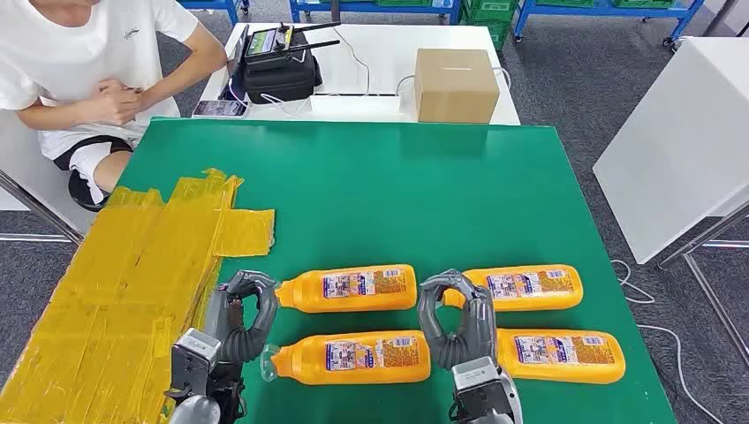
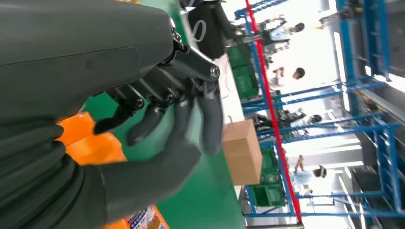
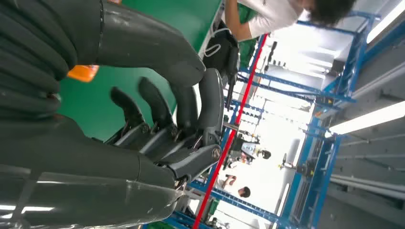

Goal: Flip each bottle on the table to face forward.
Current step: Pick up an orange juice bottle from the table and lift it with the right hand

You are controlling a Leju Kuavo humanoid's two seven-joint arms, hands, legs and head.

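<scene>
Four orange bottles lie on their sides on the green table (image 1: 371, 185), printed labels up and necks pointing left: far left (image 1: 353, 288), near left (image 1: 358, 357), far right (image 1: 525, 287), near right (image 1: 561, 355). My left hand (image 1: 240, 314) hovers at the necks of the two left bottles, fingers curled toward the thumb with nothing in them. My right hand (image 1: 455, 318) sits between the left and right pairs, curled the same way and holding nothing. An orange bottle (image 2: 95, 148) shows just behind the left hand (image 2: 157, 109). A sliver of orange bottle (image 3: 82, 72) shows past the right hand (image 3: 167, 119).
A patch of yellow tape (image 1: 132, 283) covers the table's left side. Beyond the far edge, a white table carries a cardboard box (image 1: 455, 84), a black bag (image 1: 281, 66) and a phone (image 1: 219, 108). A person (image 1: 88, 62) sits at the far left. Another white table (image 1: 680, 132) stands right.
</scene>
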